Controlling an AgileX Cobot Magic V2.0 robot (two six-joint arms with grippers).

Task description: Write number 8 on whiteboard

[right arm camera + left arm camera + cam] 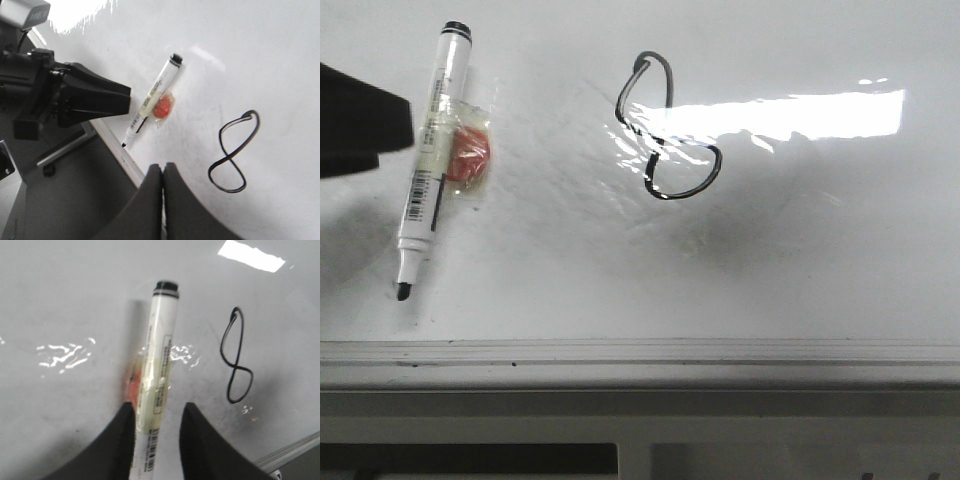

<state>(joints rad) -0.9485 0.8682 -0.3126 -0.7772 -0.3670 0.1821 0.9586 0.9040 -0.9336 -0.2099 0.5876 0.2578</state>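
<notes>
The number 8 (657, 143) is drawn in thin black line, slanted, on the middle of the glossy whiteboard (820, 270). It also shows in the left wrist view (235, 366) and the right wrist view (231, 157). A white marker (435, 150) lies uncapped on the board to the left of it, tip toward the front edge. My left gripper (159, 406) is open, with the marker (161, 355) lying loose between its fingers' line of sight. It hovers just left of the marker (405, 120). My right gripper (162, 166) is shut and empty over the board's front edge.
An orange piece under clear tape (472, 155) sticks to the marker's side. The grey metal edge strip (640, 352) runs along the board's front, with the table frame below. A bright light glare (800, 115) lies right of the figure.
</notes>
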